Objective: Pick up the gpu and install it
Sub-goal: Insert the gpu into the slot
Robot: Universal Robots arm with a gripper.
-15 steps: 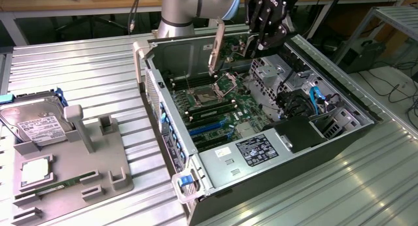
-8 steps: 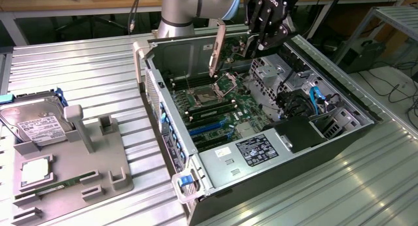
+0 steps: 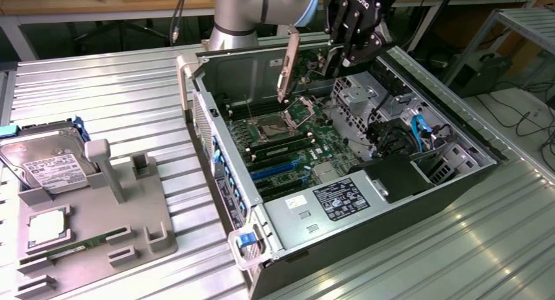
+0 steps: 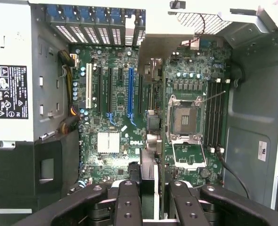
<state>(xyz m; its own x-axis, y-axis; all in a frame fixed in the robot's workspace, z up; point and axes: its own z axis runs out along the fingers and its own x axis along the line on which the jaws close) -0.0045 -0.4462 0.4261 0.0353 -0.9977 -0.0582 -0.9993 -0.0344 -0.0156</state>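
Note:
The gpu (image 3: 290,63) hangs on edge above the open computer case (image 3: 485,154), its pale bracket strip pointing down toward the motherboard (image 3: 299,141). My gripper (image 3: 335,63) is shut on the card's far end, up by the arm at the case's back. In the wrist view I see the gpu (image 4: 159,136) edge-on as a thin dark blade running away from my gripper (image 4: 155,190), with one finger pressed against each side. It floats over the board between the blue slot (image 4: 130,89) and the CPU socket (image 4: 185,117), apart from both.
A grey holder tray (image 3: 95,228) on the exterior view's left carries a hard drive (image 3: 43,163), a CPU and a memory stick. Inside the case are the power supply (image 3: 334,202), a drive cage (image 3: 360,95), cables (image 3: 420,134) and a white slot (image 4: 88,89).

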